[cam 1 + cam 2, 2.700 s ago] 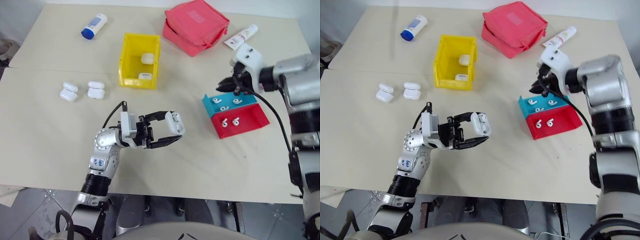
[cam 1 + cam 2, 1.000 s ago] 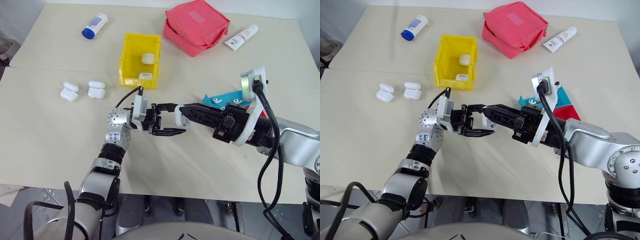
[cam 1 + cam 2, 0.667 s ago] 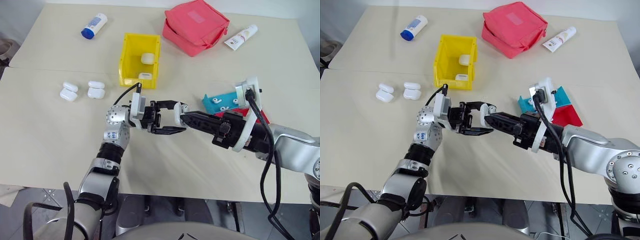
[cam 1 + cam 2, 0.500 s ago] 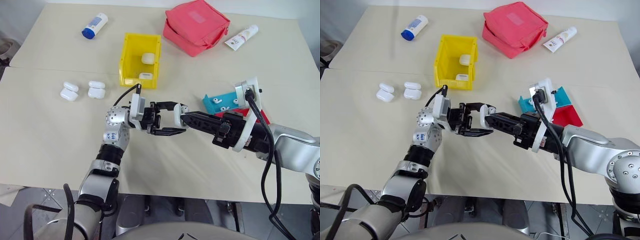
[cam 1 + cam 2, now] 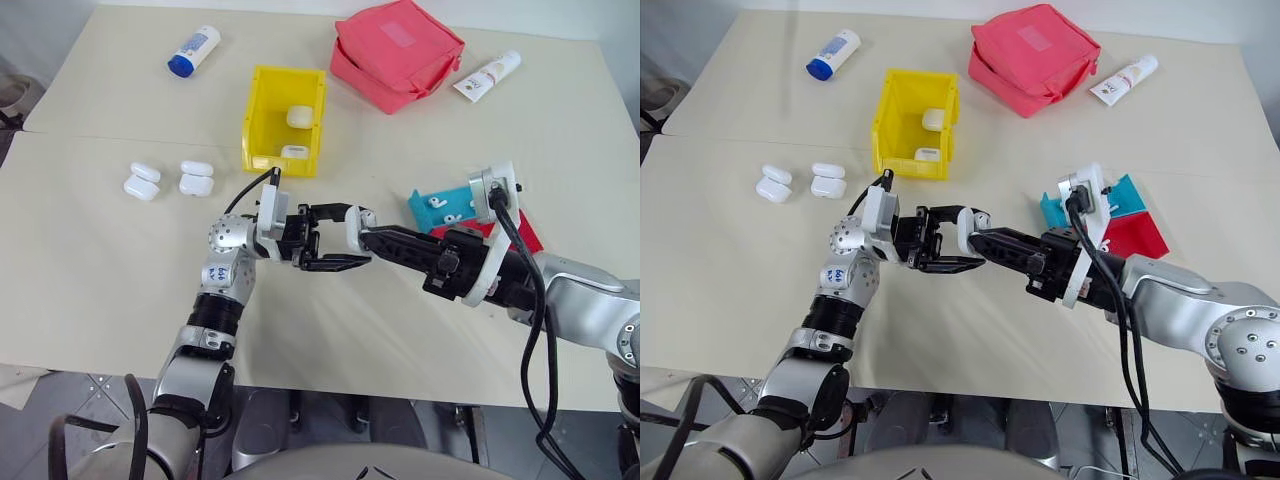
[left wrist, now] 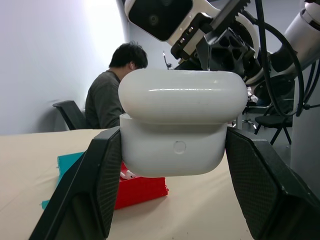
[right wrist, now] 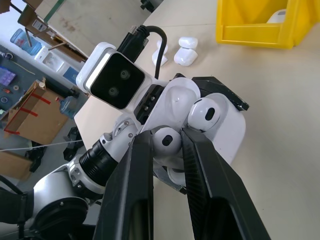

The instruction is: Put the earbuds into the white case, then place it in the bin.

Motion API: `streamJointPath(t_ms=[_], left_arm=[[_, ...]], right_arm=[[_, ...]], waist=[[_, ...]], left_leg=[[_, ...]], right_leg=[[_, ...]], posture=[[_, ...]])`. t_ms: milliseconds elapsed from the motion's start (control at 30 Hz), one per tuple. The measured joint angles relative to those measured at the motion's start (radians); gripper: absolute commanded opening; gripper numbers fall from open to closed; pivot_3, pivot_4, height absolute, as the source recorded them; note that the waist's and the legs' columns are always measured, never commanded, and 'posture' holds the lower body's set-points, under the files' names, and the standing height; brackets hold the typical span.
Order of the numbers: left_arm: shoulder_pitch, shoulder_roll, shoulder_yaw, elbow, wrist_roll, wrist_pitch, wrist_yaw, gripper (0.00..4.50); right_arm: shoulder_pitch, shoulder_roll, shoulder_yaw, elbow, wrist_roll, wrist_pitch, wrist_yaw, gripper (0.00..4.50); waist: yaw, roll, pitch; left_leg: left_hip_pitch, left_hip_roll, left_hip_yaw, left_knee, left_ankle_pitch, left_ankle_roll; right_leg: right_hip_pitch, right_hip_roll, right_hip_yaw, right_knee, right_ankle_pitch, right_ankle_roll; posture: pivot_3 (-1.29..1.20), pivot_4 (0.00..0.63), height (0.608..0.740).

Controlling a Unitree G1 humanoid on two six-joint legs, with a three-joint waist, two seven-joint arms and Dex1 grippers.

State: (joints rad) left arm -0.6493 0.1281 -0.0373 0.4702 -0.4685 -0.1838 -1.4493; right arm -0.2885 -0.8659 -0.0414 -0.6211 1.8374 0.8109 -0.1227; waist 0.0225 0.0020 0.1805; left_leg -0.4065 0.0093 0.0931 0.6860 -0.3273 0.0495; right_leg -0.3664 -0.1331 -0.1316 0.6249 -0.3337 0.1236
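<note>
At left of centre, the left gripper (image 5: 338, 238) is squeezing the glossy white rounded earbud case (image 6: 181, 122) between its two black fingers, lid hinged open. From the right, the right gripper (image 7: 166, 134) is pinching a tiny glossy white earbud (image 7: 164, 140) at the case's mouth, a second earbud (image 7: 205, 114) sitting just beside it. The bright yellow open-top plastic bin (image 5: 262, 115) is lying in the upper centre-left.

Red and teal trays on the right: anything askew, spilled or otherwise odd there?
Yes, mildly. The small red tray and small teal tray sit skewed to the table's edges, the teal one tucked partly behind the red. Tiny white earbuds lie in the teal tray; nothing looks spilled or damaged.
</note>
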Motion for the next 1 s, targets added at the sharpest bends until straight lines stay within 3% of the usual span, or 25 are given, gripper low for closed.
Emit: streamJointPath(t_ms=[567, 1000], left_arm=[[0.025, 0.007, 0.002, -0.027, 0.002, 0.018, 0.032, 2.78], [0.014, 0.015, 0.023, -0.025, 0.001, -0.015, 0.039, 2.78]], right_arm=[[0.023, 0.024, -0.007, 0.009, -0.058, -0.006, 0.042, 0.47], [0.025, -0.029, -0.033, 0.022, -0.077, 0.019, 0.07, 0.47]], waist=[[0.001, 0.0, 0.0], [0.001, 0.0, 0.0]], left_leg=[[0.0, 0.0, 0.0, 0.0, 0.0, 0.0], [0.0, 0.0, 0.0, 0.0, 0.0, 0.0]], right_leg=[[0.0, 0.0, 0.0, 0.0, 0.0, 0.0], [0.0, 0.0, 0.0, 0.0, 0.0, 0.0]], posture=[[0.0, 0.15, 0.74], [0.0, 0.15, 0.74]])
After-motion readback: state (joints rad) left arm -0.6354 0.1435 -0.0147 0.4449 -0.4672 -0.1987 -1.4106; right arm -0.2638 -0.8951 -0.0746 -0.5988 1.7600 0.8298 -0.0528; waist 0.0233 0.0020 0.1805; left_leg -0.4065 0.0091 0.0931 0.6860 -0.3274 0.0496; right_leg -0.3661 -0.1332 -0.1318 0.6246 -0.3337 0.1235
